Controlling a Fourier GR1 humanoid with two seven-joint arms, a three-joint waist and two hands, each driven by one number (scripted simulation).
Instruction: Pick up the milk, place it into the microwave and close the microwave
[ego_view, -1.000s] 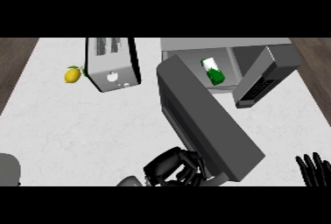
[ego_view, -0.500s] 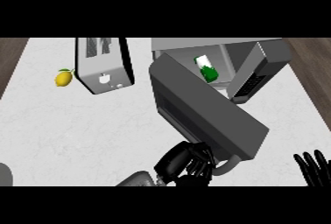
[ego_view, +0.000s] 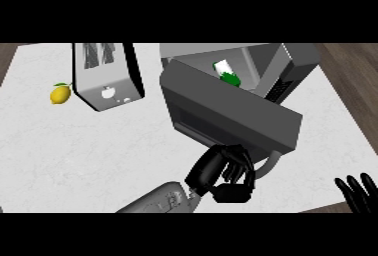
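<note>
Milk, a small white and green carton, stands inside my microwave, seen through the gap above its door. From the head view, the microwave is a grey box with smooth flat walls, and its door is a broad grey slab with a darker window panel, swung partway out over the pale speckled table. My left hand, black and glossy at the end of a grey forearm, sits against the door's lower edge with its fingers curled under; I cannot tell whether they wrap the door's handle or just press on it. My right hand rests open at the lower right corner, fingers up. A boxy silver toaster with two dark slots stands to the left, and a yellow lemon lies just beside it. Compared with half a second ago, the door has swung nearer to the microwave's opening, hiding more of the milk.
</note>
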